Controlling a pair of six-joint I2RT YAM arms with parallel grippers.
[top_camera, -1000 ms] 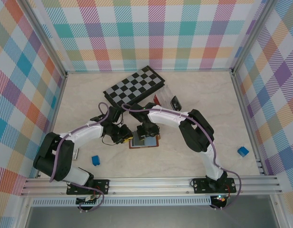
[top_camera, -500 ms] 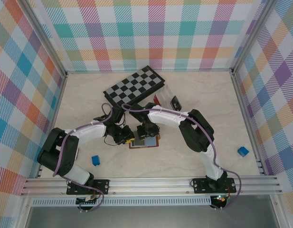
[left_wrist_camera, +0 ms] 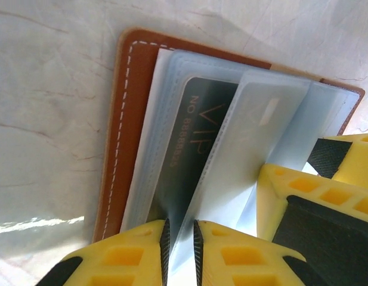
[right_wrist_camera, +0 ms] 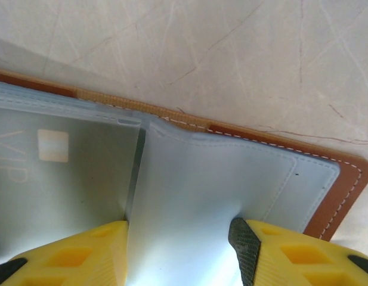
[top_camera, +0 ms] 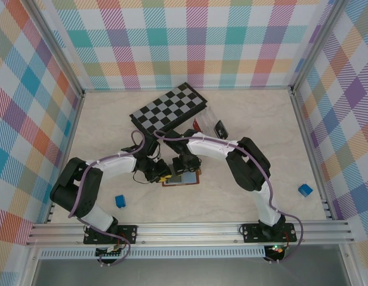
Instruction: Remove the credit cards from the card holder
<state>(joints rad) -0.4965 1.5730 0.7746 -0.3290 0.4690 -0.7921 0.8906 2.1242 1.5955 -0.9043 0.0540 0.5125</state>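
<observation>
Left wrist view: the left pincer (left_wrist_camera: 181, 232) is slightly open over a sleeve (left_wrist_camera: 255, 131) of the card holder (left_wrist_camera: 121, 131) beside the dark VIP card (left_wrist_camera: 192, 143); right wrist view: the right pincer (right_wrist_camera: 181, 232) straddles a pale leaf (right_wrist_camera: 189, 179), grip unclear.

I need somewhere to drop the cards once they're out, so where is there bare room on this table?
Bare: the right side of the table, between the right arm and the wall, beyond the blue block; also the far left corner beside the chessboard. Crowded: the middle, where the left claw and right claw meet on the card holder.
</observation>
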